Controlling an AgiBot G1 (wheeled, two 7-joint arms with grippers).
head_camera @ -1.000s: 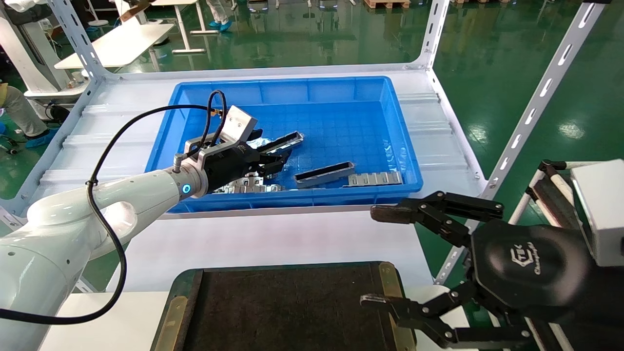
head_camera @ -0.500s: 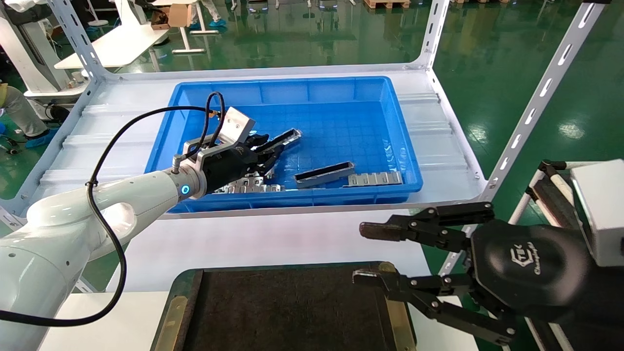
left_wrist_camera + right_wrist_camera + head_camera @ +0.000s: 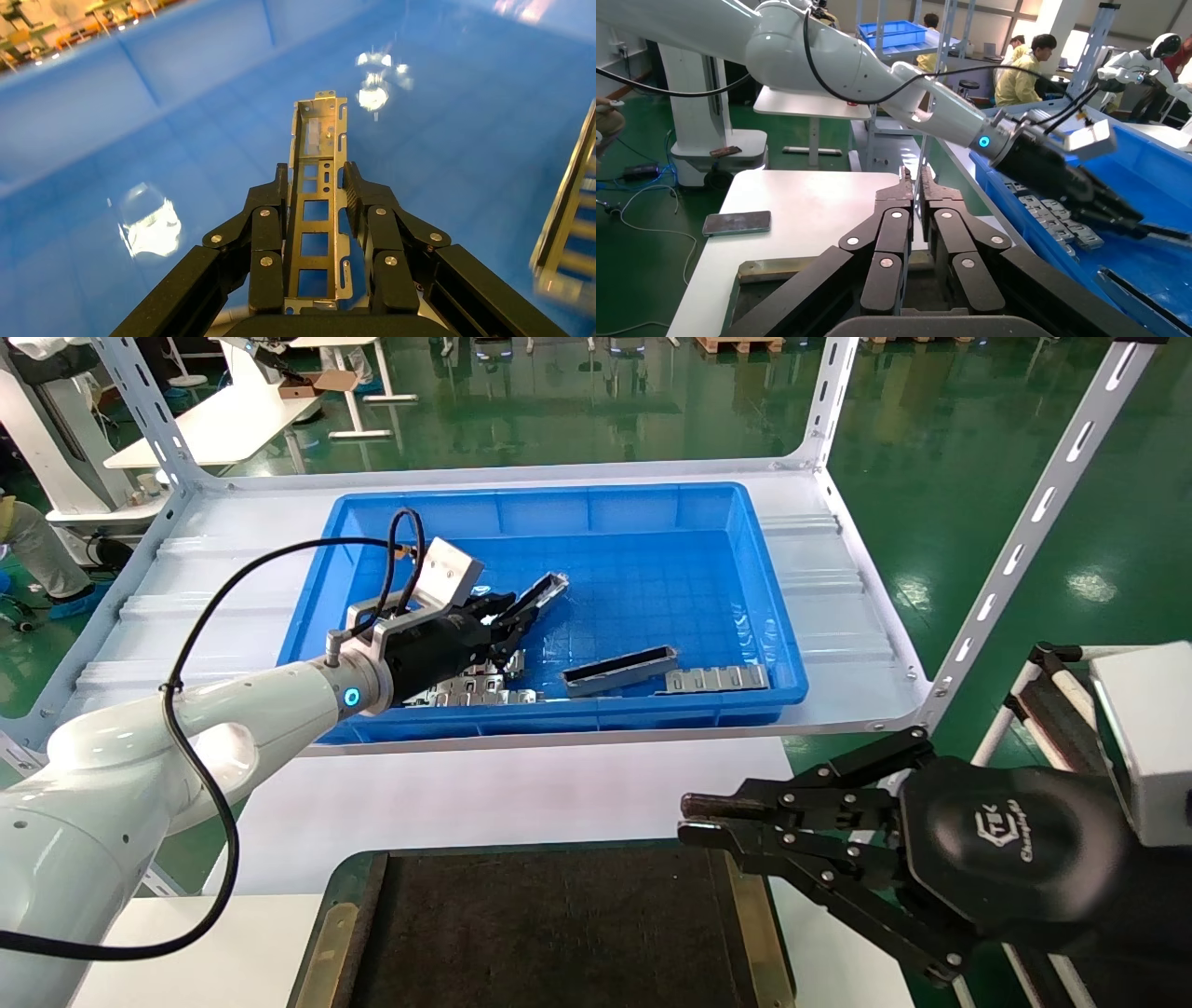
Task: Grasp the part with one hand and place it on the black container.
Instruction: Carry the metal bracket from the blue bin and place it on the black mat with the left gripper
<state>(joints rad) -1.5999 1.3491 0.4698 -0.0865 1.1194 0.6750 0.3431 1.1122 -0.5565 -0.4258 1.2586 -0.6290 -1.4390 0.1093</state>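
Black container (image 3: 559, 933) cut off at head view's lower edge; far worker's (image 3: 1030, 67) face unclear.

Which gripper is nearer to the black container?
Right. The right gripper hovers shut at the black container's far right corner; the left gripper is away in the blue bin, shut on the part.
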